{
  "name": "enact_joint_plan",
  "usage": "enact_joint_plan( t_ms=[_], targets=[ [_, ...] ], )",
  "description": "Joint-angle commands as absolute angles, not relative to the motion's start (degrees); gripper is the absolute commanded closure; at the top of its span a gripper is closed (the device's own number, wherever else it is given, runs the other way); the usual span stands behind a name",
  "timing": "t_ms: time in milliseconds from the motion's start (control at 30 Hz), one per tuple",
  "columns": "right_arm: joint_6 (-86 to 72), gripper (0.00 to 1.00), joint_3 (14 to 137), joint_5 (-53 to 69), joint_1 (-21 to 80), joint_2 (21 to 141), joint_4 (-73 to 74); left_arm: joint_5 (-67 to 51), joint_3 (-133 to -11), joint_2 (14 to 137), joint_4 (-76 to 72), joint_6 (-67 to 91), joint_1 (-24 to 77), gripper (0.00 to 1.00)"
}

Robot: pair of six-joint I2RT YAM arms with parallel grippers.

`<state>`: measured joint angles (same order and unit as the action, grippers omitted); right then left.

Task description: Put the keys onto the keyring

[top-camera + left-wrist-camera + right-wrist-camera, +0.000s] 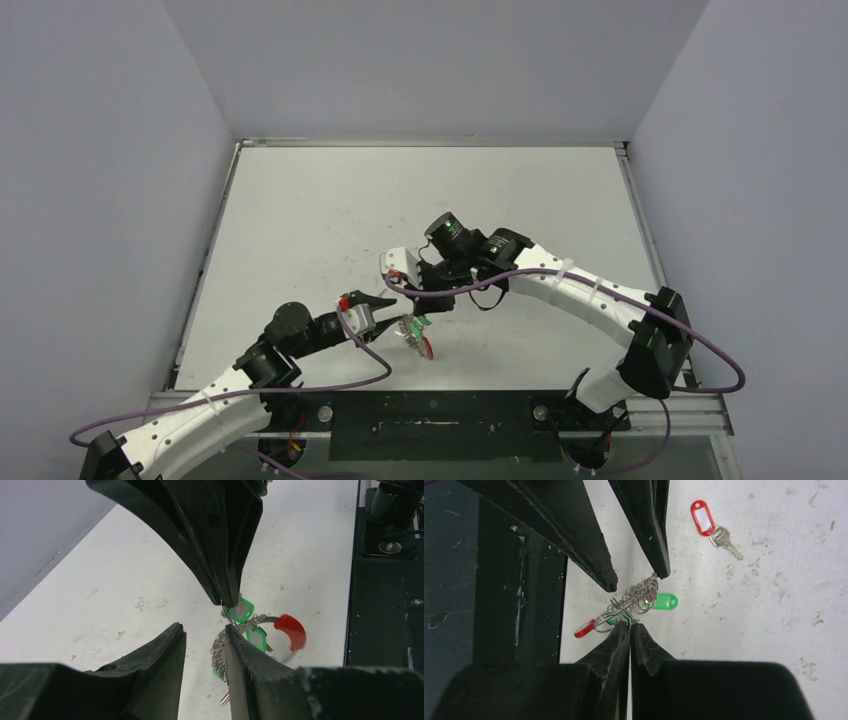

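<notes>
The keyring (416, 330) hangs just above the near-centre of the table, with a red arc (290, 630), a fringe of silvery loops (636, 599) and green-tagged keys (243, 611) on it. My right gripper (630, 626) is shut on one wire loop of the keyring; in the left wrist view it (230, 601) comes down from the top. My left gripper (204, 629) is open, with the loops just beside one finger (240, 650). A red-tagged key (704, 517) lies loose on the table, apart from both grippers. Both grippers meet in the top view: left (385, 303), right (422, 308).
The black base rail (385, 605) with its bolts runs along the table's near edge, close to the keyring. The white table (420, 200) is scuffed and walled by grey panels at left, right and back.
</notes>
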<state>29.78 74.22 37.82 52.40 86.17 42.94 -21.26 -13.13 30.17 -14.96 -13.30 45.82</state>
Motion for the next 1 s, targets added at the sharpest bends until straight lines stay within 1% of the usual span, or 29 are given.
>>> enact_joint_plan(
  t_ms=[0,267,533,700,867,967],
  targets=[
    [24.72,1.00,77.41,37.18,53.25,87.14,43.28,-22.53,-15.79,30.81,-17.31,-12.29,46.07,0.68],
    [21.89,1.00,78.13,36.04,53.86,88.32,41.82,-26.99,-16.64,33.89,-18.64,-8.77,46.12,0.69],
    [20.62,1.00,78.66,36.04,54.10,89.04,41.46,-24.78,-17.28,35.12,-18.01,-5.46,46.13,0.70],
    [20.74,1.00,78.87,36.04,54.36,89.19,41.40,-23.56,-18.65,37.11,-15.48,-5.69,46.07,0.73],
    [20.74,1.00,78.90,35.95,54.37,89.21,41.32,-24.02,-19.83,39.63,-14.39,-6.62,46.10,0.80],
    [20.74,1.00,78.89,35.84,54.32,89.20,41.35,-24.02,-20.28,40.44,-13.36,-6.93,46.08,0.81]
  ],
)
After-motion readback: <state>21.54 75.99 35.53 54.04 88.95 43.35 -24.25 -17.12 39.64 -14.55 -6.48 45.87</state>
